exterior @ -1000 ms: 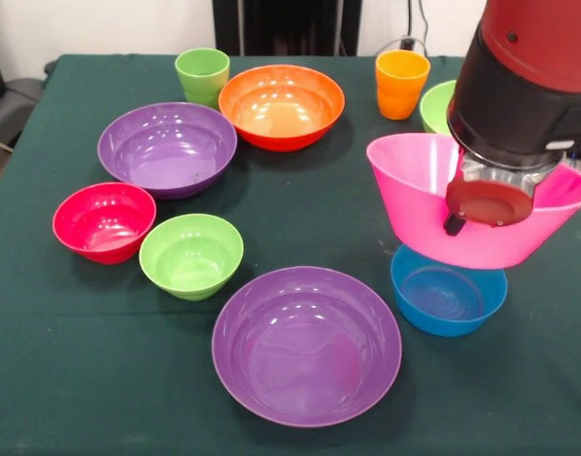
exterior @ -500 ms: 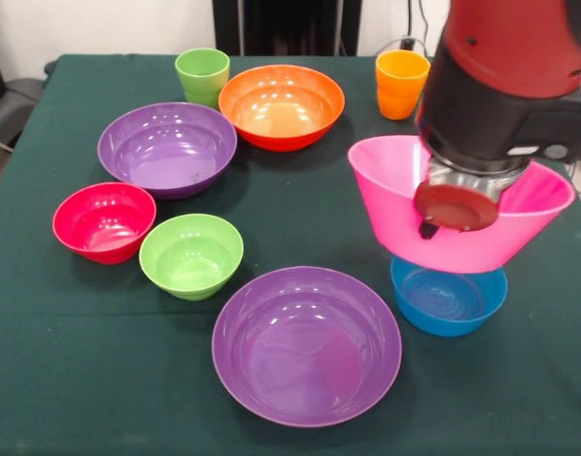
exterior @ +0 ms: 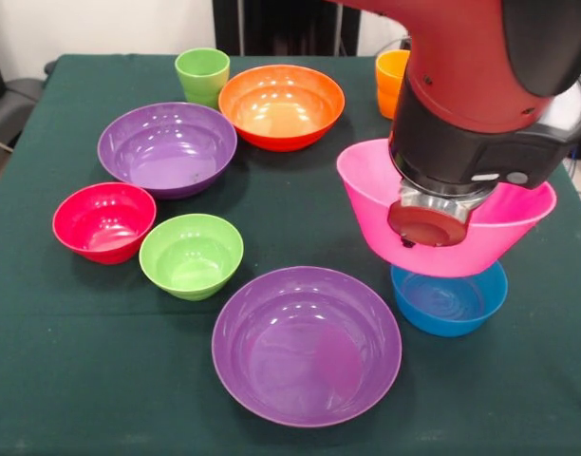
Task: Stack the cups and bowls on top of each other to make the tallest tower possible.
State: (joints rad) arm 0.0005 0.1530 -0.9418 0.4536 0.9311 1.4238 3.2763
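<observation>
Seven bowls and two cups were on show, and one of them, the pink bowl, was off the table, carried tilted by the gripper pinching its near rim, though the fingers themselves were mostly hidden behind the wrist disc. Over the last second the arm had swung the pink bowl sideways, away from the table's edge and toward the middle, so that it now hung above and partly in front of the small blue bowl, which sat directly below the gripper. The purple bowl nearest the camera lay below and to the side of the gripper, apart from the blue one. Farther off on that same side were the small lime green bowl and the red bowl, close together, with the second purple bowl beyond them. Behind the gripper stood the orange bowl, the light green cup and the orange cup, the last partly covered by the arm. Nothing was stacked yet. The sideways carry suggested the pink bowl was being brought to open cloth near the centre to serve as the tower's base, where the wide purple bowl could nest in it.
</observation>
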